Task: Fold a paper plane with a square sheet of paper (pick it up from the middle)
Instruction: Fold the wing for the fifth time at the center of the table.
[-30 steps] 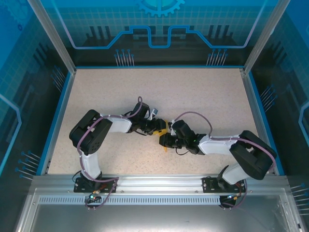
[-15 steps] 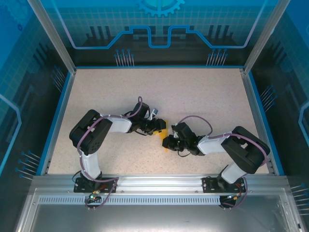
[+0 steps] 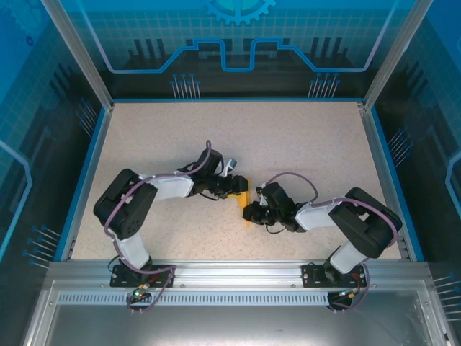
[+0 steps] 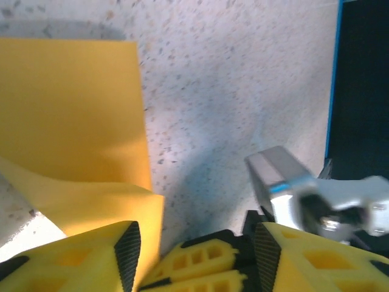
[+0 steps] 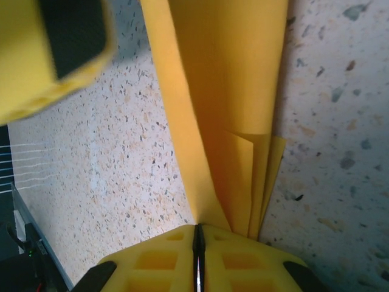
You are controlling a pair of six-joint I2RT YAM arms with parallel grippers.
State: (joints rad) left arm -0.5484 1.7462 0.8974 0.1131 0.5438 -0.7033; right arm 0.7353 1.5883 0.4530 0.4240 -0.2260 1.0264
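Observation:
The orange-yellow sheet of paper (image 3: 245, 202) lies at mid-table, folded into a narrow strip of several layers (image 5: 225, 91). My right gripper (image 3: 251, 212) is shut on its near end, the jaws pressed together with the layers coming out between them (image 5: 198, 234). My left gripper (image 3: 240, 189) stands open at the far end of the paper. In the left wrist view its left finger pad (image 4: 127, 255) sits against a curled edge of the paper (image 4: 73, 109), and the gap between the fingers (image 4: 197, 243) holds no paper. One left finger (image 5: 61, 48) hangs just left of the strip.
The speckled table (image 3: 302, 144) has a blue rim and glass walls around it. Both arms bend in low from the near edge, elbows out to the sides. A grey camera block (image 4: 285, 182) on the other arm sits close to my left gripper's right finger.
Both grippers stay at the paper. The right arm's elbow has swung inward and the left arm's elbow has dropped toward the near left. The right jaws have closed a little tighter.

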